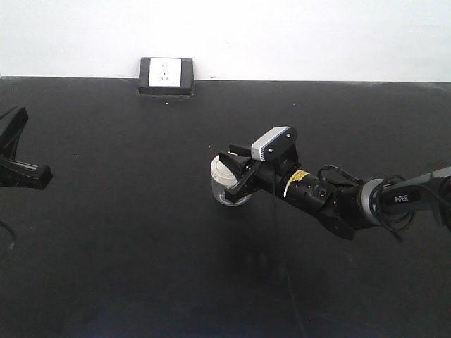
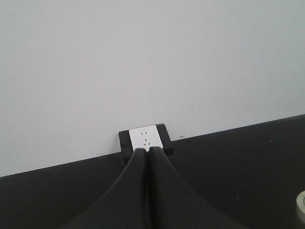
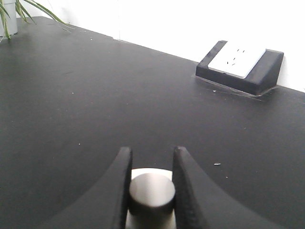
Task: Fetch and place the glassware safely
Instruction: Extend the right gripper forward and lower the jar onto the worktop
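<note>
The glassware [image 1: 224, 184] is a small clear jar with a cream-white lid, standing near the middle of the black table [image 1: 127, 239]. My right gripper [image 1: 238, 173] reaches in from the right and is over its top. In the right wrist view the right gripper [image 3: 152, 150] is shut on the lid's round knob [image 3: 151, 192], one finger on each side. Whether the jar's base touches the table I cannot tell. My left gripper [image 2: 147, 150] is shut on nothing, its fingers pressed together, and it hangs at the far left. A sliver of the jar [image 2: 301, 201] shows at that view's right edge.
A black box with a white socket plate [image 1: 166, 74] sits at the table's back edge against the white wall [image 1: 296, 35]; the socket box [image 3: 240, 62] also shows far right in the right wrist view. Green plant leaves [image 3: 19, 9] poke in at that view's top left.
</note>
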`<state>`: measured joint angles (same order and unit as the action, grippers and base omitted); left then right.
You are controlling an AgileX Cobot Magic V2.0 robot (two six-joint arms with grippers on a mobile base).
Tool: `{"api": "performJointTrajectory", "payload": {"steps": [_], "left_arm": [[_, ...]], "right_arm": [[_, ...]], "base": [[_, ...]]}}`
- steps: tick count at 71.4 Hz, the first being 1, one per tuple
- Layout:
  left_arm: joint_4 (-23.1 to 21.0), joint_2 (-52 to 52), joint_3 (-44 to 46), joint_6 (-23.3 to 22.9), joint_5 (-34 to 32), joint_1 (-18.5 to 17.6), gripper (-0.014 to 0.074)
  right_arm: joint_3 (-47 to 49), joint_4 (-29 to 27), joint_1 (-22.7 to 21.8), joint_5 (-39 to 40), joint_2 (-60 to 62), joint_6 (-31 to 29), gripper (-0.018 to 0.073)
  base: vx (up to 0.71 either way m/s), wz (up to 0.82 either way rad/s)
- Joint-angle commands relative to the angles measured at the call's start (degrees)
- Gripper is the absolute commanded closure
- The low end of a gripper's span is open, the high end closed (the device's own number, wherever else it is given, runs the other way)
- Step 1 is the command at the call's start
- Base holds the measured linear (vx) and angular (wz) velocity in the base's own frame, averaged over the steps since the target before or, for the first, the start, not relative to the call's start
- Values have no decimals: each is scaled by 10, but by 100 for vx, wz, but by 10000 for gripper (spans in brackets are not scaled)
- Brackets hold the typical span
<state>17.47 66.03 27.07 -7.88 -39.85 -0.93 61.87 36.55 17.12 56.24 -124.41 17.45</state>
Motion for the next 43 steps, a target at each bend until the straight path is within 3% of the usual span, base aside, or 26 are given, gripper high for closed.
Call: {"api": "performJointTrajectory", "payload": {"steps": [1,13,34,43], "left_arm": [[-11,-13,15,-4,-40,0,603],[-11,-13,15,-4,-40,0,603],[-11,-13,15,-4,-40,0,603],[-11,-13,15,-4,-40,0,603]], "right_arm": [[10,-5,-3,21,23,-5,515],[10,-3,-3,22,23,-4,371],[10,-4,-3,21,37,-5,-53],[10,-4,-3,18,46,-5,-131]], "base": [[0,0],[0,0],[0,0],[0,0]]}}
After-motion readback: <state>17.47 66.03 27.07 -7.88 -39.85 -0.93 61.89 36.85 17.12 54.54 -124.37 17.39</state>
